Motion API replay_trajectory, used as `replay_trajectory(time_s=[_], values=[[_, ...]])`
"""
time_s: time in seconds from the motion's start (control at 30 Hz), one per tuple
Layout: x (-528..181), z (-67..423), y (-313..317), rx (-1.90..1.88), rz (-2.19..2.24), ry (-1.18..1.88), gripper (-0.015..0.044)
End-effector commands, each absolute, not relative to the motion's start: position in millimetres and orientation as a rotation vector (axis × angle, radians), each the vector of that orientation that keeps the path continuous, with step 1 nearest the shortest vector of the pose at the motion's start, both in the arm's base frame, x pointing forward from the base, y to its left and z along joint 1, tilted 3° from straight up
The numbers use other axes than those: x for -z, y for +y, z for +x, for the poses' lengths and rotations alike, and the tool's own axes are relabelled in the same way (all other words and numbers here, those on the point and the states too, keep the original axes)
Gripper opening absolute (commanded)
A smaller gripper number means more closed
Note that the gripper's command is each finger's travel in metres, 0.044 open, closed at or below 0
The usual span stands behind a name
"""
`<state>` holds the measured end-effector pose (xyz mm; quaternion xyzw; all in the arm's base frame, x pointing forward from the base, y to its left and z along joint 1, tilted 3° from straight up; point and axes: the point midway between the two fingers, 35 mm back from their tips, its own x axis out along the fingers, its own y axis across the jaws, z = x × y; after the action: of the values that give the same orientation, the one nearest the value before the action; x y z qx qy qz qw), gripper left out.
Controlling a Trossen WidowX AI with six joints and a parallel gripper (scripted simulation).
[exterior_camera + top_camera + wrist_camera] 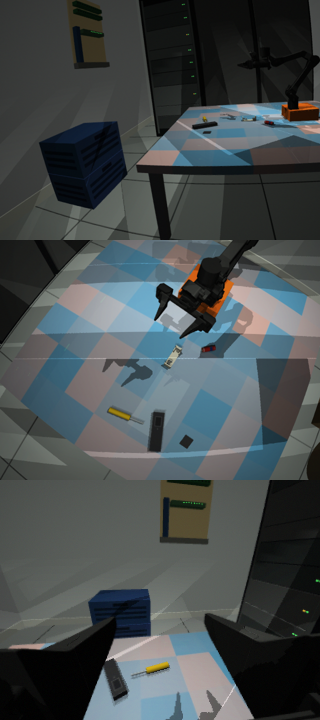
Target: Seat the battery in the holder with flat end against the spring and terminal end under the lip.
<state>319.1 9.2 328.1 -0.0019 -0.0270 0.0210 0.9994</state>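
Hovering high above the desk (165, 169), our tool (169, 326) hangs spread wide with nothing between its 2 fingers (160, 308). We see the battery (208, 348), red with a blue end, lying on its side near the orange base (224, 291). The pale holder (173, 356) rests just beside it, the 2 apart. Well away toward the desk's far edge lie a yellow-handled screwdriver (119, 413), a long black box (156, 430) and a small black square (186, 441).
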Motion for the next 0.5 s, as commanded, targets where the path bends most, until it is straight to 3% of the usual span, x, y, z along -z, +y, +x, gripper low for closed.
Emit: replay_trajectory(time_s=[0.0,0.2,0.47], values=[[-324.6,320.3,11.1,-0.047,-0.02,-0.04,0.0374],[-220.2,329.8,70.4,-0.316,-0.549,0.326,0.0228],[-123.5,290.8,118.2,-0.771,-1.112,0.567,0.0228]])
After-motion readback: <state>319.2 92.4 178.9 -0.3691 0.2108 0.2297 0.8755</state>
